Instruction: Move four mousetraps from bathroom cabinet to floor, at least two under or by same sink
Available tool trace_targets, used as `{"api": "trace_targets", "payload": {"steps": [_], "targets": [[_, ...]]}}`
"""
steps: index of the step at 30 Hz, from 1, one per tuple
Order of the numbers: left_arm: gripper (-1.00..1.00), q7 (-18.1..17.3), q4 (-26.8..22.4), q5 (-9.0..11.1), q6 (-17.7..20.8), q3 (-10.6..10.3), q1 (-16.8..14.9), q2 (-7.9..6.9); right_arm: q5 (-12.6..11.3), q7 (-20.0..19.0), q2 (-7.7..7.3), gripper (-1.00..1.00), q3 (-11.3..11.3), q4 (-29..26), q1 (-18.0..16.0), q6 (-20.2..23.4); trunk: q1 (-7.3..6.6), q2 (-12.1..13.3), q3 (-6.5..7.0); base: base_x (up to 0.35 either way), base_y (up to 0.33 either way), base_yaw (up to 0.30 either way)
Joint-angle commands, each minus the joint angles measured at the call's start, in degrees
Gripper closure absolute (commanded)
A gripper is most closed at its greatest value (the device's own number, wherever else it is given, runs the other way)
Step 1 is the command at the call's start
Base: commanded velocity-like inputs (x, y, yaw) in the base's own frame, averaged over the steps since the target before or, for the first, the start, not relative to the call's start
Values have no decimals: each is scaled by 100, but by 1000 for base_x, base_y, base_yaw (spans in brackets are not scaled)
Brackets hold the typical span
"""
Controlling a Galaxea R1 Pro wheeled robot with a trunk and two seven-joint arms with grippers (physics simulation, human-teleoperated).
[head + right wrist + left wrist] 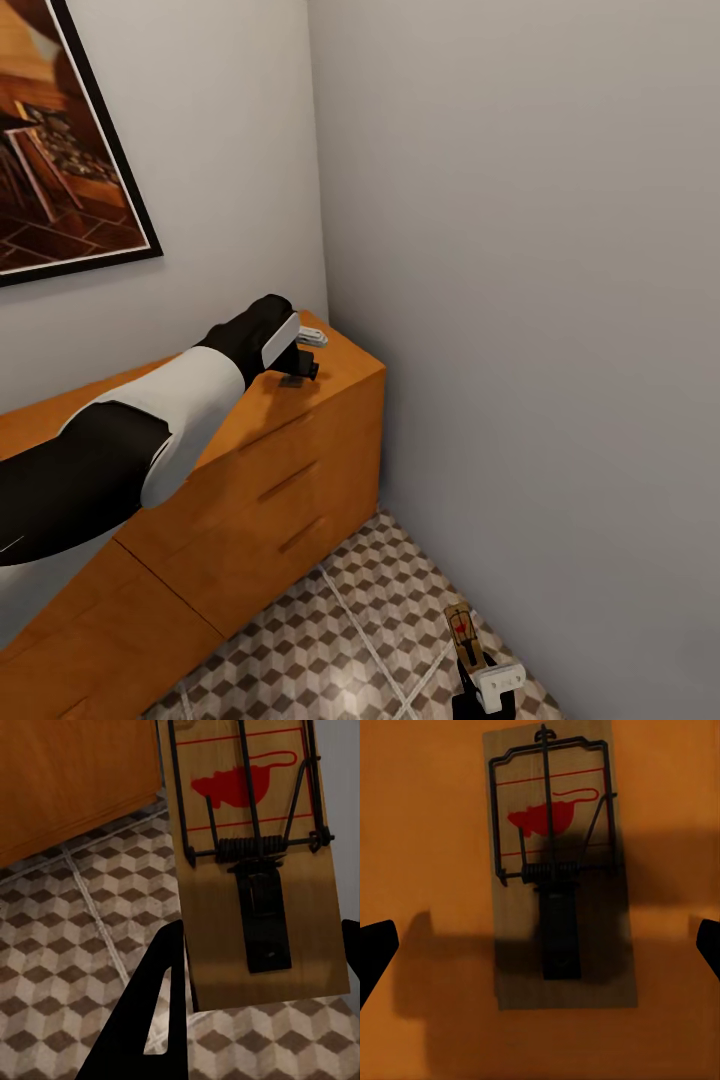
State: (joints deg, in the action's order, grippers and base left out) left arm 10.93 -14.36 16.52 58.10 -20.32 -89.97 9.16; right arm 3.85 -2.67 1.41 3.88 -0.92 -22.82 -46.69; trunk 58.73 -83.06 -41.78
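Right gripper (pixel 487 672) clamped a mousetrap (pixel 255 862) low over the bathroom floor (pixel 330 640).
My left gripper (pixel 300 355) hung wide open above another trap (pixel 559 870) near the cabinet's (pixel 300 490) top right corner; I judged descending and closing came next.

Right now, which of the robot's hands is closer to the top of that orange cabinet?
Left. The left gripper hovers over the cabinet top, above a mousetrap. The right gripper is low over the floor, holding another mousetrap.

grey walls (pixel 520 250) meet in corner — framed picture (pixel 60 140) hangs left
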Motion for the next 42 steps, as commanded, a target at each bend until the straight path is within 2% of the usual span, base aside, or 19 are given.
{"api": "trace_targets", "payload": {"steps": [1, 26, 42], "targets": [[-100, 42, -5, 62, 18, -33, -3, -2, -25, -1, 0, 100, 34, 4, -3, -16, 0, -2, -5, -2, 0, 0], [-100, 41, -5, 65, 18, -33, -3, -2, -25, -3, 0, 100, 34, 4, -3, -16, 0, -2, -47, 0, 0, 0], [-100, 41, -5, 62, 18, -33, 110, -2, -25, -1, 0, 100, 34, 4, -3, -17, 0, -2, -55, 0, 0, 0]]}}
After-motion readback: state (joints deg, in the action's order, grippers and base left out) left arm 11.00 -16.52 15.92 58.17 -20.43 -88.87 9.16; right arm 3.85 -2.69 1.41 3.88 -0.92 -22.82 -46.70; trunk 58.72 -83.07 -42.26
